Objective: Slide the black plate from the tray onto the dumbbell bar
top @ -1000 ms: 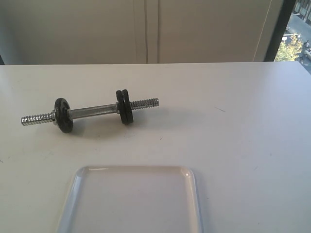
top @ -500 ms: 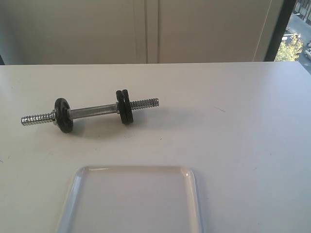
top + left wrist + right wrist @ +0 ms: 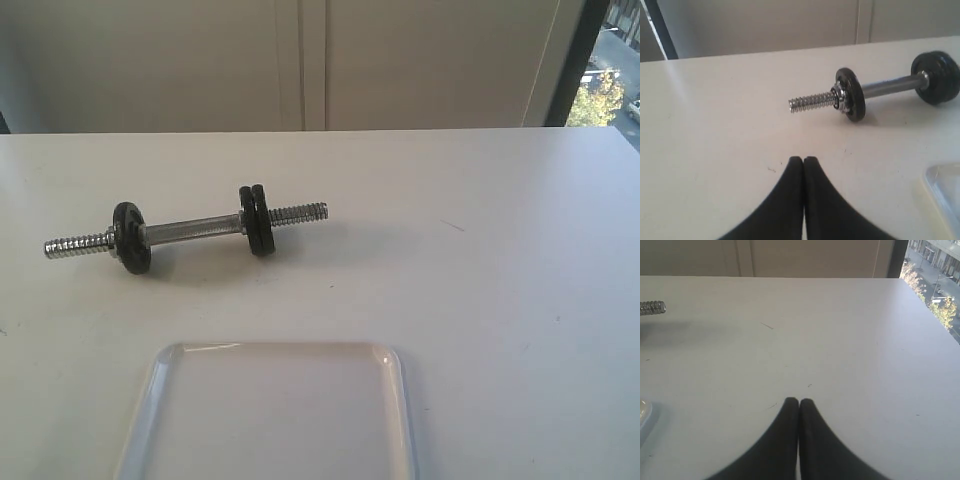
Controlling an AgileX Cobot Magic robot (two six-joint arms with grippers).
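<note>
Nearby, the chrome dumbbell bar [image 3: 195, 227] lies on the white tabletop [image 3: 480, 280] beyond the translucent plastic tray [image 3: 400, 400]. The left hand [image 3: 803, 160] and right hand [image 3: 799, 401] are clenched, empty.

Of the robot's body, two pairs of fingers are shown, one pair in each wrist view. The left gripper [image 3: 803, 160] is formed of two matte black fingers [image 3: 782, 200], broad at the base and curved inward to narrow, rounded tips. The right gripper [image 3: 799, 401] is built alike: two smooth black fingers [image 3: 820, 445] are tapered to blunt, rounded ends. A faint sheen is seen along the curved outer edges.
</note>
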